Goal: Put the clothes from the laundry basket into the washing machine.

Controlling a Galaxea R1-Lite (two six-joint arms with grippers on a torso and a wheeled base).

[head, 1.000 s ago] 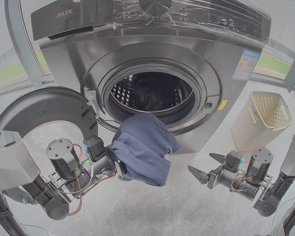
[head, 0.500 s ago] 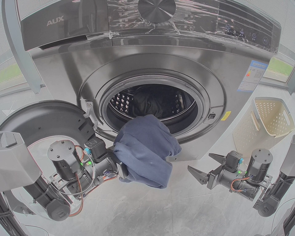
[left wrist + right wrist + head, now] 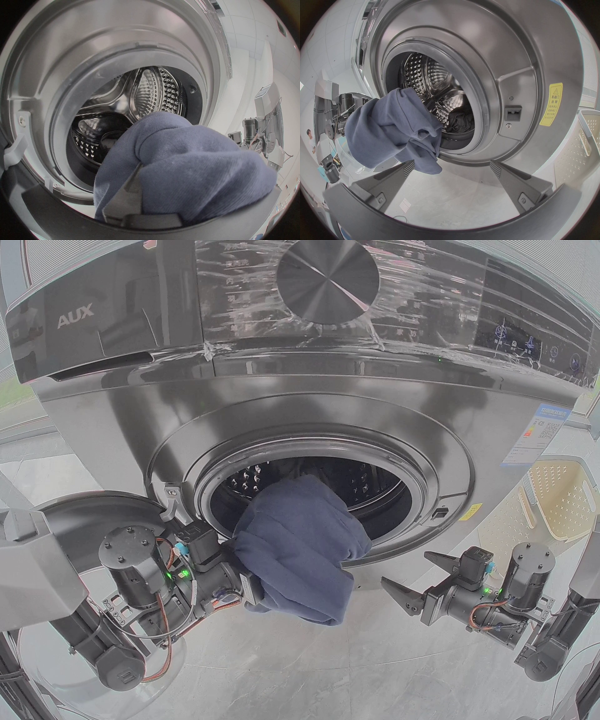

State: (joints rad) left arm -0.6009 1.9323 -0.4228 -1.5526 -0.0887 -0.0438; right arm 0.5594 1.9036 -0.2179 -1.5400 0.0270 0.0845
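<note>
Head view: left claw [image 3: 269, 580] is clamped on the blue garment [image 3: 300, 546], which bulges over the near lip of the washing machine [image 3: 312, 402] opening. Right claw [image 3: 406, 568] sits spread wide and empty, low right, with the laundry basket [image 3: 562, 502] just beyond it.

Grey tiled floor [image 3: 325, 671], two items on it.
washing machine [image 3: 300, 402] stands on it; cream laundry basket [image 3: 565, 505] just beside, right side.

Grey marbled floor [image 3: 325, 671], window [image 3: 15, 407] far left
</note>
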